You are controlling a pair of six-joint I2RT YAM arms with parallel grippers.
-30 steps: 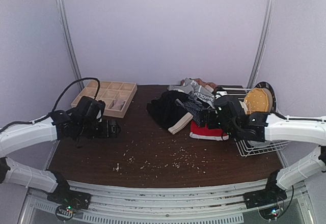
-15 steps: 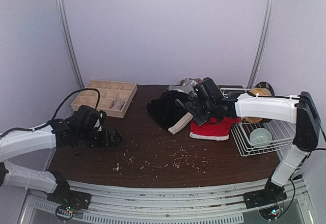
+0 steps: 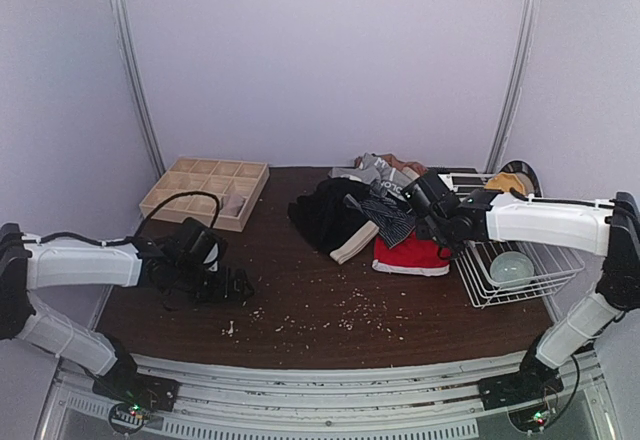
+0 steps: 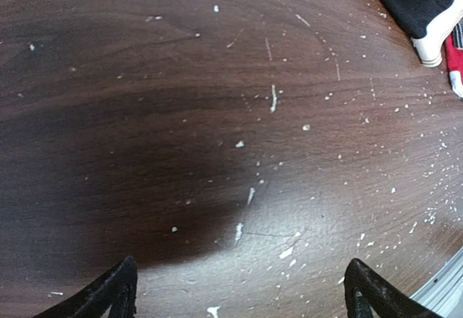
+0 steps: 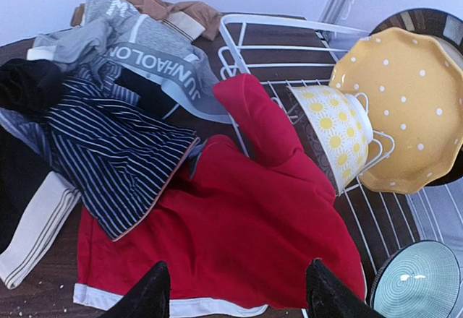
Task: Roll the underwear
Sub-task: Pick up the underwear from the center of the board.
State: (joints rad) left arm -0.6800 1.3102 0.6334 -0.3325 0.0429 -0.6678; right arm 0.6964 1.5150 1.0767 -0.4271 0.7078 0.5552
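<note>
One piece already rolled in the wooden tray: other underwear [image 3: 370,215] heaped far right on the surface [image 4: 217,115]. Right end effector [image 5: 237,285] hovers over the red pair [image 5: 239,217], jaws apart, gripping nothing; left end effector [image 4: 239,296] wide open, empty, near left.

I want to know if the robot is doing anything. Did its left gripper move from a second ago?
Yes. The left gripper has slid toward the front edge of the table and a little rightward, farther from the wooden tray.
</note>
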